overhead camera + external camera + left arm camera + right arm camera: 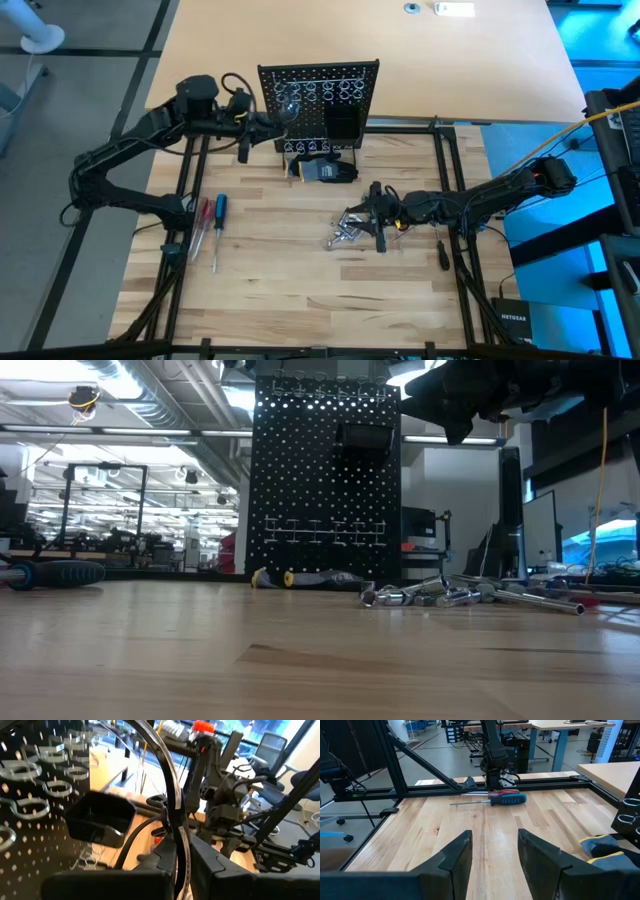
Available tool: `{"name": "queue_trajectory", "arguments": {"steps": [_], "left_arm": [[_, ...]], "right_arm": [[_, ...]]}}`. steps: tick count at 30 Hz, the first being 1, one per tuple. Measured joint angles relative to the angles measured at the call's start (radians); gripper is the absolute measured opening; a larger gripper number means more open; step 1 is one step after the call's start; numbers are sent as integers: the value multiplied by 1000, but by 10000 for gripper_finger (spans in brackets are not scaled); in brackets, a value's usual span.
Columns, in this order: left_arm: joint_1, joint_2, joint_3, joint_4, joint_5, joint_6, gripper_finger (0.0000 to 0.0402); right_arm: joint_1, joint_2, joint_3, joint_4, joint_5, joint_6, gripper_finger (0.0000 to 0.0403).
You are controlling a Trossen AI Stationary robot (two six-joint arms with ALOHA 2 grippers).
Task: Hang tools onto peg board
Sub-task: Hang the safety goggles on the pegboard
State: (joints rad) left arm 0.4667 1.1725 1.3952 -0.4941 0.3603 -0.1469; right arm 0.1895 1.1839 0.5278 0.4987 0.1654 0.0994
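Note:
The black peg board [320, 100] stands upright at the table's far middle, with pale ring holders [30, 790] and a black bin [100, 817]. My left gripper [268, 125] hovers at the board's left side, shut on a pair of clear safety glasses. My right gripper [495, 855] stands open over the table's right middle with nothing between its fingers, just right of a pile of silver metal pieces [345, 232]. A red and a blue screwdriver [208, 222] lie flat at the table's left. My left gripper pinches the glasses' lower stretch [181, 852] between its two fingers. The fingers come nearly level from the table's left toward the board. The glasses rise out of the fingers, in front of the board's rings and clear of the table.
A dark glove-like bundle [325, 170] lies at the foot of the board. The black frame rails [440, 150] run round the wooden table top. Bare wood shows between the screwdrivers and the silver pile.

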Motion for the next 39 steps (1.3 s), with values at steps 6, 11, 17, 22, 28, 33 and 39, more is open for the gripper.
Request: {"name": "queue_trajectory", "arguments": {"steps": [6, 11, 17, 22, 28, 33, 39], "left_arm": [[0, 14, 0, -3, 0, -11, 19], [0, -6, 0, -24, 0, -34, 19], [0, -18, 0, -47, 0, -44, 19], [-7, -1, -1, -67, -24, 31, 19], [-14, -3, -1, -64, -103, 102, 19], [-13, 0, -28, -31, -103, 100, 19], [-5, -23, -128, 6, -98, 78, 19]], "right_arm": [[1, 0, 0, -5, 0, 2, 159], [1, 0, 0, -19, 0, 4, 159], [1, 0, 0, -21, 0, 5, 159], [1, 0, 0, -22, 0, 5, 159], [1, 0, 0, -32, -1, 5, 159], [1, 0, 0, -39, -1, 12, 159], [1, 0, 0, -39, -1, 13, 159]]}}
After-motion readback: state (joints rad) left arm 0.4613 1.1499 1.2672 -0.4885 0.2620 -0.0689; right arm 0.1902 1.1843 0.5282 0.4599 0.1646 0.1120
